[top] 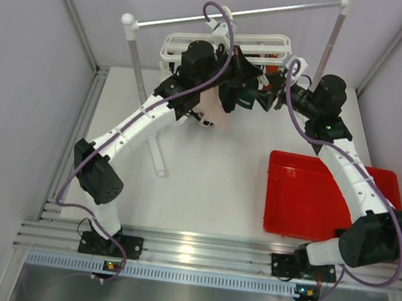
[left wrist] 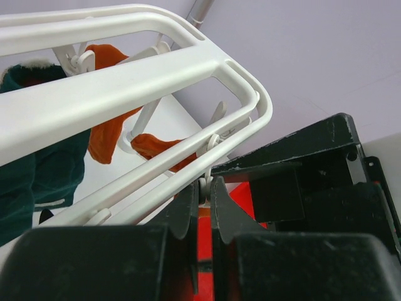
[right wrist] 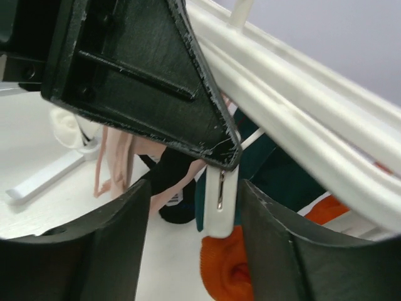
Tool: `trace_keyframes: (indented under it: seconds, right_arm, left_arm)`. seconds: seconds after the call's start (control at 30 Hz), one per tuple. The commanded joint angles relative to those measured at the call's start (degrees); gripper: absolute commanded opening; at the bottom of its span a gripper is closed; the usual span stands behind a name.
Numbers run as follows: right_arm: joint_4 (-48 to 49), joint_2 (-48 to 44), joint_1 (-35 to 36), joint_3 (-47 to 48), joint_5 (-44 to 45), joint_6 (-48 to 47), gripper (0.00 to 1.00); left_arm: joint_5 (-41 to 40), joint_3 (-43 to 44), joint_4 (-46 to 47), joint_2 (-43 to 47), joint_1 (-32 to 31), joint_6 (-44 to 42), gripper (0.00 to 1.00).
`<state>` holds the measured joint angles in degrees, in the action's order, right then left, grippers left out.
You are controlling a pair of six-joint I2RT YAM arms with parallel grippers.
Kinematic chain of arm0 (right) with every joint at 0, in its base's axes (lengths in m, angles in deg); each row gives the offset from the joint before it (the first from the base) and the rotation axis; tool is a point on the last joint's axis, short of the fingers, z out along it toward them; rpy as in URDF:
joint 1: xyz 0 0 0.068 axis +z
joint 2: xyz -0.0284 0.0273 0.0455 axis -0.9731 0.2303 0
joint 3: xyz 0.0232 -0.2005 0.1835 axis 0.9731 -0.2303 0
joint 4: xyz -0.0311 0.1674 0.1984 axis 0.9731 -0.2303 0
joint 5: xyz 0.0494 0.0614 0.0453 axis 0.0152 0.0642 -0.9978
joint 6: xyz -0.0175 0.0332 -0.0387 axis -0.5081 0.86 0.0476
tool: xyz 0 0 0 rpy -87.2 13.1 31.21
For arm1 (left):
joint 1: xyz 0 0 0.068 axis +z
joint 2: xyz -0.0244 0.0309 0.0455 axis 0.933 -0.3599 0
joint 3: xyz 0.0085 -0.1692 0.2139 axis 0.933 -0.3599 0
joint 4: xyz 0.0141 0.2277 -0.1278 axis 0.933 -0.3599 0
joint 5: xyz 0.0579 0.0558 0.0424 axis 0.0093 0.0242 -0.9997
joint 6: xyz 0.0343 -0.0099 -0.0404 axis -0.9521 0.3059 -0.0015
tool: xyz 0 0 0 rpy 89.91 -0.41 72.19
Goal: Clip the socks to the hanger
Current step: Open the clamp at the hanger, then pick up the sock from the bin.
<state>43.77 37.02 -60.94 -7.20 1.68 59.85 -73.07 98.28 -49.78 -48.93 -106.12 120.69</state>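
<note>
Closest to the right wrist camera, the right pincer [right wrist: 195, 188] stands wide open. Its 2 fingers sit either side of a hanging white clip [right wrist: 219, 207] without touching it, and it has hold of nothing that I can see. Just behind and below that clip is an orange sock [right wrist: 229, 269]; the clip itself hides whether its mouth has bitten onto the sock's edge.

The left pincer [left wrist: 204, 187] comes onto the same clip from above. In its own wrist view the 2 fingers are almost closed, with only the thin white top of the clip between them, so it looks to be pinching the clip's upper tabs.

Beyond these the hanger [right wrist: 294, 81] runs across as white double rails. Under it hang a teal sock [right wrist: 276, 169], a black sock [right wrist: 178, 182], a pink sock [right wrist: 116, 163] and, furthest back, a white sock [right wrist: 67, 125]. The top view shows the hanger hanging from the grey rail [top: 240, 12] at the far side of the desk [top: 204, 187], with a red tray [top: 305, 200] lying beside the right arm.

I judge the step in hand to be the squeeze that opens this clip for the orange sock, late in the task. Next, the sock's edge must sit well inside the clip's mouth before the squeeze is let off, and then both pincers should back away gently so the hanger does not swing
</note>
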Motion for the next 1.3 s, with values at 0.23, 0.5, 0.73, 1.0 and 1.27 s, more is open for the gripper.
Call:
trace_keyframes:
  seconds: [0.23, 0.5, 0.73, 1.0, 1.27]
  right_arm:
    - [-21.7, -11.5, -1.1, -8.2, -4.3, -5.6, 0.93]
    - [-46.0, -15.3, -11.8, -10.5, -11.5, -23.8, 0.98]
    - [-83.3, -6.2, -32.0, -7.8, -2.7, -57.6, 0.86]
    - [-78.6, -4.6, -49.0, -18.0, 21.7, -62.8, 0.72]
    - [-70.5, -4.9, -53.3, -23.5, 31.5, -52.4, 0.73]
  left_arm:
    - [0.2, -1.6, 3.7, 0.4, 0.6, -1.4, 0.00]
    - [0.9, -2.0, 3.7, 0.6, 0.6, -1.5, 0.00]
    - [1.3, -2.5, 3.7, 0.7, 0.6, -1.4, 0.00]
    - [1.6, -2.6, 3.7, 0.9, 0.8, -1.4, 0.00]
    - [2.0, -2.8, 5.2, 0.6, 0.9, -0.8, 0.00]
